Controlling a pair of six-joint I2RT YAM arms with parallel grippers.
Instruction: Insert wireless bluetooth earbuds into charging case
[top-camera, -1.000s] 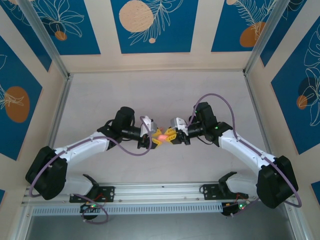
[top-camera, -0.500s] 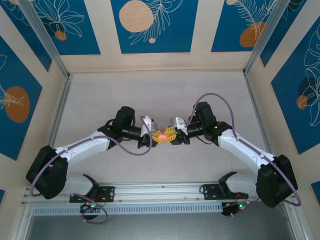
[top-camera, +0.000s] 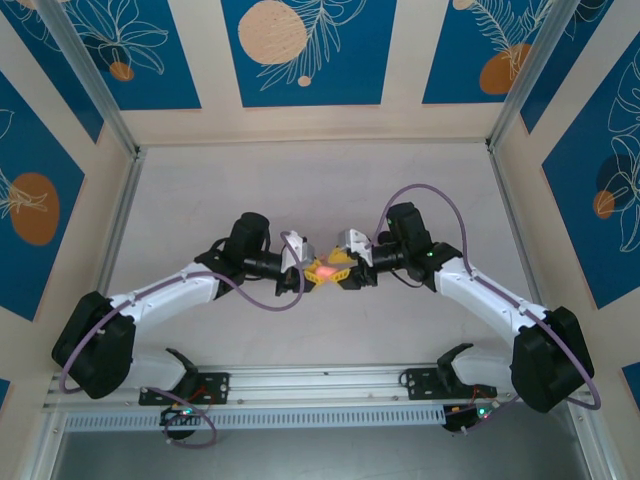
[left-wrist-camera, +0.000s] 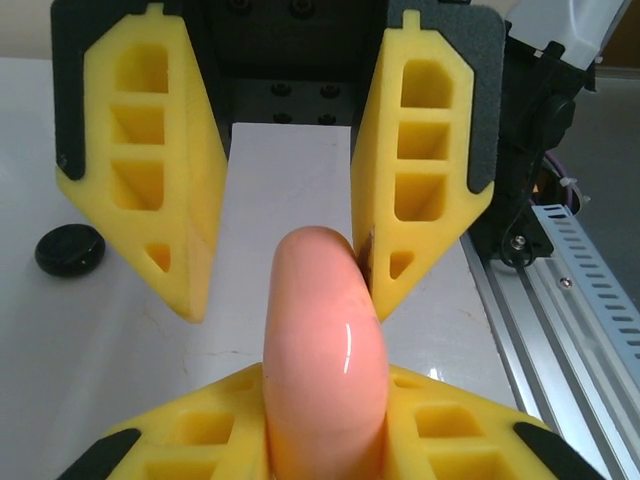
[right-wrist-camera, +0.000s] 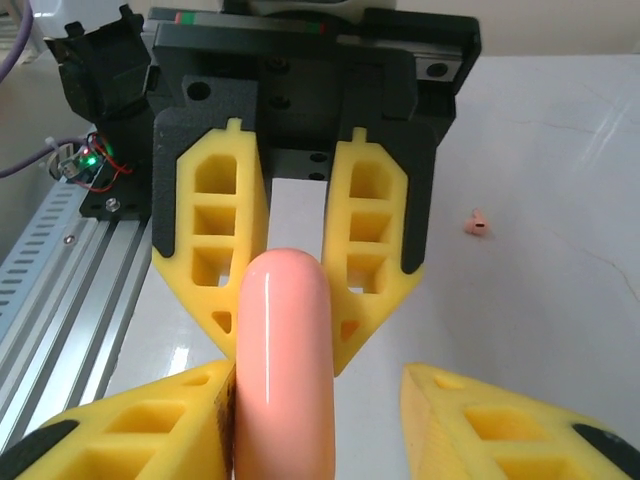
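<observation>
While the left hand (top-camera: 317, 273) is clamped on the pink case (left-wrist-camera: 325, 350), the right hand (top-camera: 338, 270) stands apart around the case's free end, one side touching it. A small pink earbud (right-wrist-camera: 476, 223) lies loose on the tabletop (right-wrist-camera: 560, 150), off to one side.

The top camera hangs high behind both arms, looking down on the whole table (top-camera: 200, 200). Each wrist camera sits close behind its own claw, staring at the other. The left claw (left-wrist-camera: 325, 375), right claw (left-wrist-camera: 287, 312) and the pink case (left-wrist-camera: 322, 345) between them show in both.
</observation>
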